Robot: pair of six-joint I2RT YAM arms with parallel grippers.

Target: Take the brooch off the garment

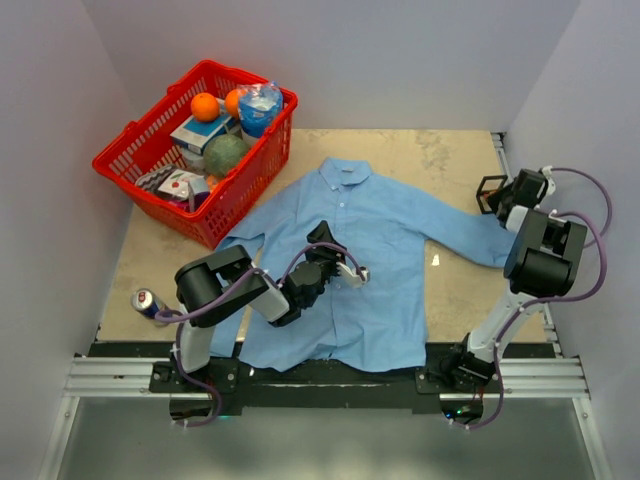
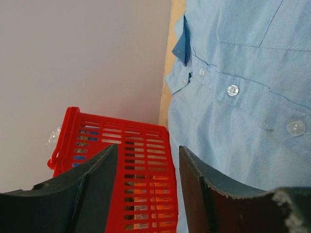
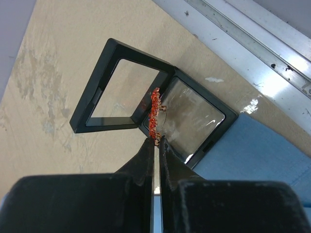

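Note:
The garment (image 1: 380,250) is a light blue button-up shirt spread flat in the middle of the table, collar to the far side. The brooch (image 3: 154,112), a small red-orange beaded ornament, is off the garment and pinched edge-on in my right gripper (image 3: 156,141), which is shut on its lower end. It hangs just above an open black display box (image 3: 228,118) beside the shirt's right sleeve (image 3: 252,155). My left gripper (image 2: 148,150) is open and empty above the shirt front (image 2: 243,58), near the buttons.
A red basket (image 1: 150,140) with oranges and other groceries stands at the far left, also showing in the left wrist view (image 2: 121,160). A drink can (image 1: 146,301) lies at the near left. The display box (image 1: 490,190) sits at the table's right edge.

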